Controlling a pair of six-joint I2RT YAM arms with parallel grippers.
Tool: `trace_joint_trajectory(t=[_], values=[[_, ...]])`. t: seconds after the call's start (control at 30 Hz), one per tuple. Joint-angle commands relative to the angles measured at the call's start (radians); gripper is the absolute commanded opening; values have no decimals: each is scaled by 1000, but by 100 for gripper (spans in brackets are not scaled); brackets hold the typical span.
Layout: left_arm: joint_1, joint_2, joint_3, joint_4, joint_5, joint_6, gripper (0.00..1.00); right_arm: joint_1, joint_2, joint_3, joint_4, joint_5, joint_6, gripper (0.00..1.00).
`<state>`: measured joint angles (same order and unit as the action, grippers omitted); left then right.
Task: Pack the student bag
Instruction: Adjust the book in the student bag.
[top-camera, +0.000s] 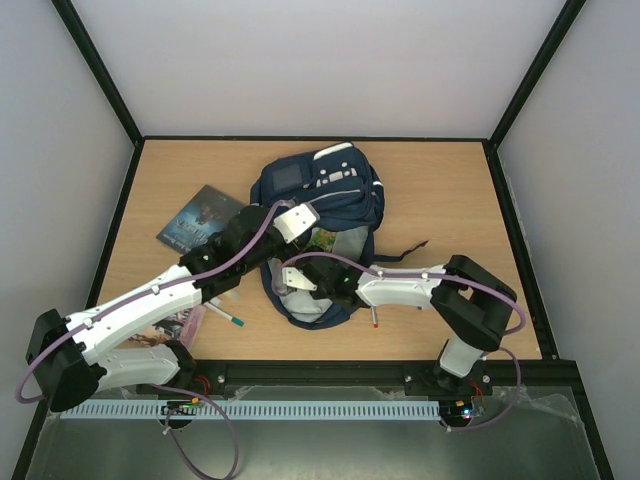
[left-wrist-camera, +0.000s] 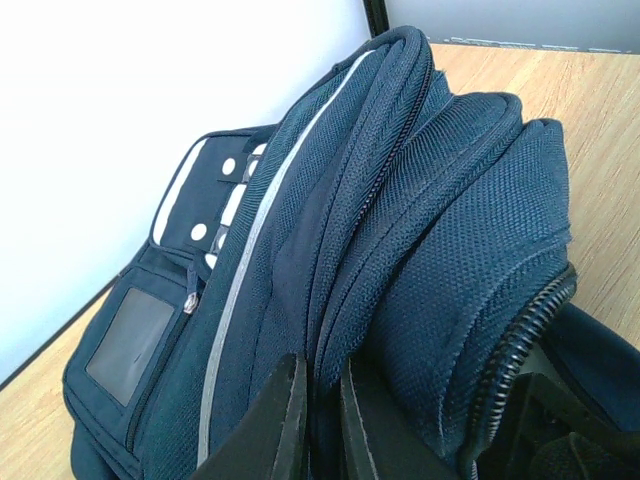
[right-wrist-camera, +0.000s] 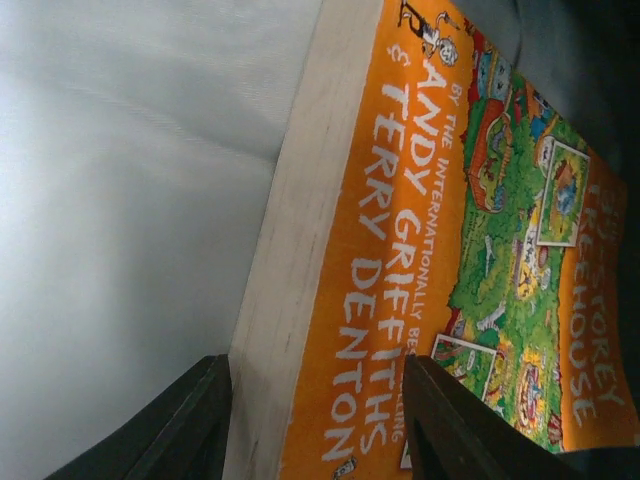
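I see the student bag lying around the middle of the table, a little to the left. Its long axis runs from the far wall toward the arm bases, leaning only slightly. The end with the white patches points to the far wall. The open mouth, where pale lining shows, points to the near edge. A dark strap trails out from the bag to the right.

The left gripper is at the left side of the bag, about halfway along it. In its wrist view the two fingers stand almost together, and a fold of navy fabric next to a zipper is pinched between them. I read it as clamped on the bag.

The right gripper reaches into the open mouth. Its fingers sit on both sides of an orange book, one at the page edge and the other against the cover, so it looks clamped on that book. Pale lining fills the view beside it.

Just beside the bag on the left lies a dark-covered book. A pen with a green end lies near the left arm. A pen with a red end lies near the bag's mouth, on its right.
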<state>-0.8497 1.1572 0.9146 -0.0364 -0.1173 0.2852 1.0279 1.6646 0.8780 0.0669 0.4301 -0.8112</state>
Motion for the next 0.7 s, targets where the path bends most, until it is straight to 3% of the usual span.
trace_joint_trajectory(t=[0.0,0.23,0.67], values=[[-8,-58,29,170,18,1,3,-15,43,15,138,121,-42,47],[-9,-66,25,173,15,2,2,-81,115,-6,273,179,-125,39],[-8,-68,23,174,9,6,2,-173,151,2,325,203,-152,32]])
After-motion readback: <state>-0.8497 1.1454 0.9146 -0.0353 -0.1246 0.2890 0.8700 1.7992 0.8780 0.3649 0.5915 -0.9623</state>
